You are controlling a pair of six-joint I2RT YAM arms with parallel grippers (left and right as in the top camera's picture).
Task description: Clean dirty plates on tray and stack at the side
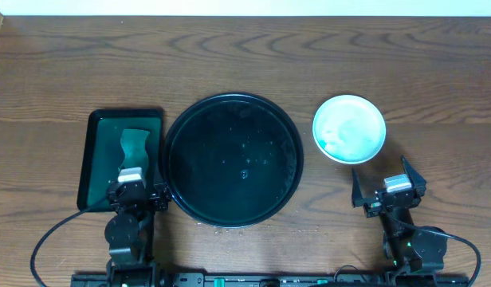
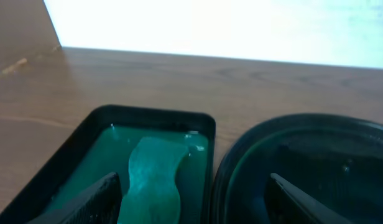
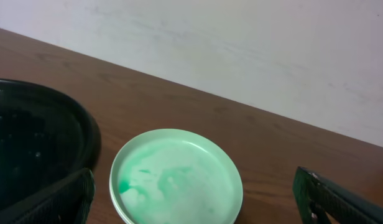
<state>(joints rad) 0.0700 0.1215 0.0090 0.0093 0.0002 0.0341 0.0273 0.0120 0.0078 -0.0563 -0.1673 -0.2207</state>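
While the tray (image 1: 198,143) sits mid-worktop (image 1: 245,56), round, glossy black, raised at the rim and flecked with wet specks, a mint-green plate (image 1: 349,127) rests to its right, apart from its rim; whether other plates lie beneath it I cannot tell. The right wrist view alone shows the plate's face closely: pale and cloudy, with a faint darker green streak on the side toward the tray. The left wrist view alone shows the green rectangular tray (image 2: 117,124) just left of the tray from low down, with a pale wavy cloth (image 2: 154,174) lying in it. Only the overhead view shows both arms: the left claw (image 1: 131,182) over the green tray's near end, the right claw (image 1: 383,179) right of the tray, near the plate; both spread wide, pinching nothing.
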